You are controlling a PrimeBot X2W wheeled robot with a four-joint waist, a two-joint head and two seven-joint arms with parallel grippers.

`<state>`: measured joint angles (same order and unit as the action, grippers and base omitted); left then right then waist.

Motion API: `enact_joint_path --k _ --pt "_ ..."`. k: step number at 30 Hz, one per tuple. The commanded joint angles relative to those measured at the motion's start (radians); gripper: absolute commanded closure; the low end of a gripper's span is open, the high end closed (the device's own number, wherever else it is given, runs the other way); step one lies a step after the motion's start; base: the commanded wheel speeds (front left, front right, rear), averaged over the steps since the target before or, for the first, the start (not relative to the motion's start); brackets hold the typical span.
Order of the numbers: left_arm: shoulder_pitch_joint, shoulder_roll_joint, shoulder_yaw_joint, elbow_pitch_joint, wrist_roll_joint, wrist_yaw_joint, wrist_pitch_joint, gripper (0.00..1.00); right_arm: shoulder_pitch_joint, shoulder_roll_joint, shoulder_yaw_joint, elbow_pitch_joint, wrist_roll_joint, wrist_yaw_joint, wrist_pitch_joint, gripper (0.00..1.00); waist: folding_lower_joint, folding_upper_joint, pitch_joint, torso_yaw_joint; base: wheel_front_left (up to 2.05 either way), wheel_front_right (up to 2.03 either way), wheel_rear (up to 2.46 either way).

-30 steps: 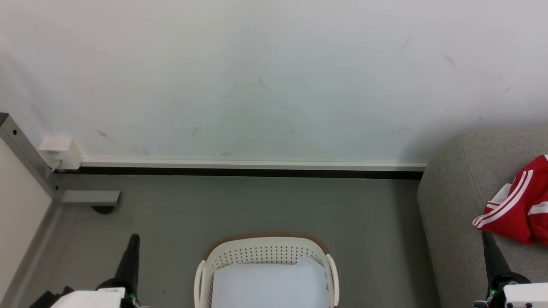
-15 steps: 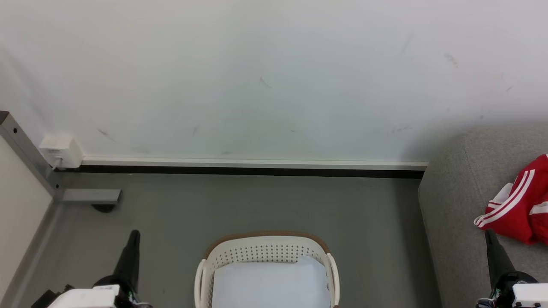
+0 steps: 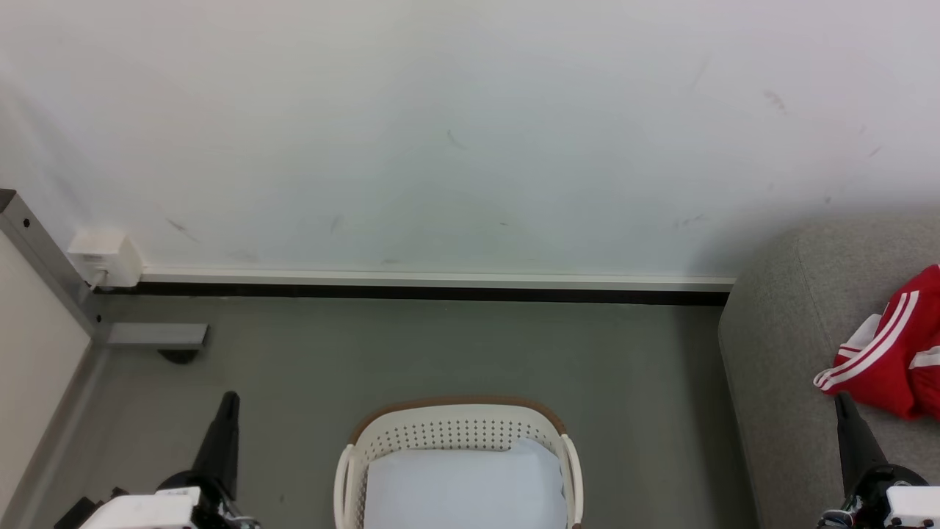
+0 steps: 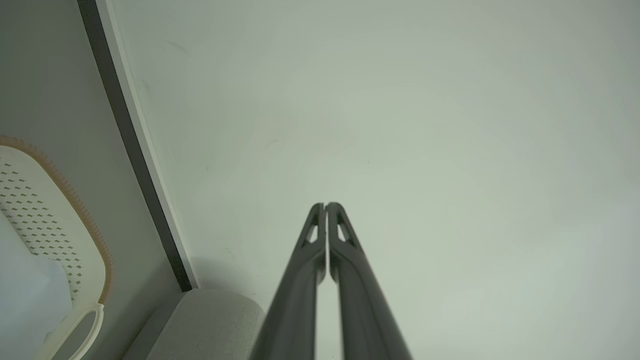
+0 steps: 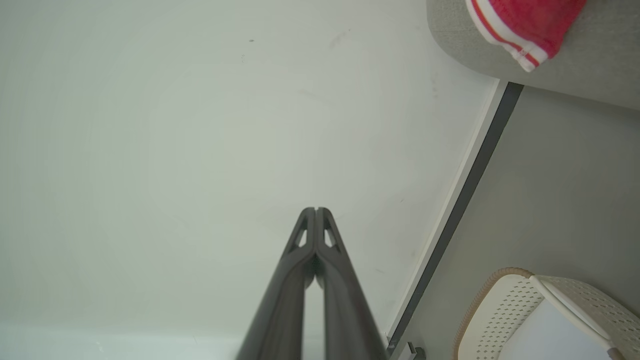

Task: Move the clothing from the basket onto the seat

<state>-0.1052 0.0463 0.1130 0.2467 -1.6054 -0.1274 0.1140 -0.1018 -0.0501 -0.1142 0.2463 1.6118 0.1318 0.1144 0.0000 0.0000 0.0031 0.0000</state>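
The clothing [image 3: 896, 353], red with white stripes, lies on the grey seat [image 3: 778, 353] at the right edge; the right wrist view shows a corner of the clothing [image 5: 525, 25] on the seat [image 5: 590, 65]. The cream basket [image 3: 455, 433] with a tan rim stands on the floor at the bottom centre, a pale blue-white pad [image 3: 463, 485] lying inside it. My left gripper [image 3: 230, 397] is shut, left of the basket, holding nothing. My right gripper [image 3: 841, 397] is shut just below the clothing's edge, empty. In the wrist views both pairs of fingertips [image 4: 325, 205] [image 5: 316, 209] meet against the wall.
A white wall with a dark skirting strip [image 3: 426, 295] runs behind the grey floor. At the left stand a metal frame leg [image 3: 44, 264], its foot [image 3: 154, 336] and a white wall box [image 3: 104, 257]. The basket [image 4: 60, 220] [image 5: 545, 310] edges into both wrist views.
Both grippers have hardly moved in the head view. The basket and the clothing lie where they were.
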Motion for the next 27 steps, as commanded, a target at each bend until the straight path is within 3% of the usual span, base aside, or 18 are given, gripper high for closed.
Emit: enact_joint_path --k 1,27 --pt "-0.007 0.007 0.003 -0.003 -0.013 -0.007 0.004 1.00 -0.012 0.000 -0.004 -0.004 0.001 -0.002 0.004 1.00 0.0000 0.0000 0.000 0.000 0.00 0.00 0.00" --pt "-0.007 0.007 0.003 -0.003 -0.013 -0.007 0.004 1.00 -0.012 0.000 -0.004 -0.004 0.001 -0.002 0.004 1.00 0.0000 0.0000 0.000 0.000 0.00 0.00 0.00"
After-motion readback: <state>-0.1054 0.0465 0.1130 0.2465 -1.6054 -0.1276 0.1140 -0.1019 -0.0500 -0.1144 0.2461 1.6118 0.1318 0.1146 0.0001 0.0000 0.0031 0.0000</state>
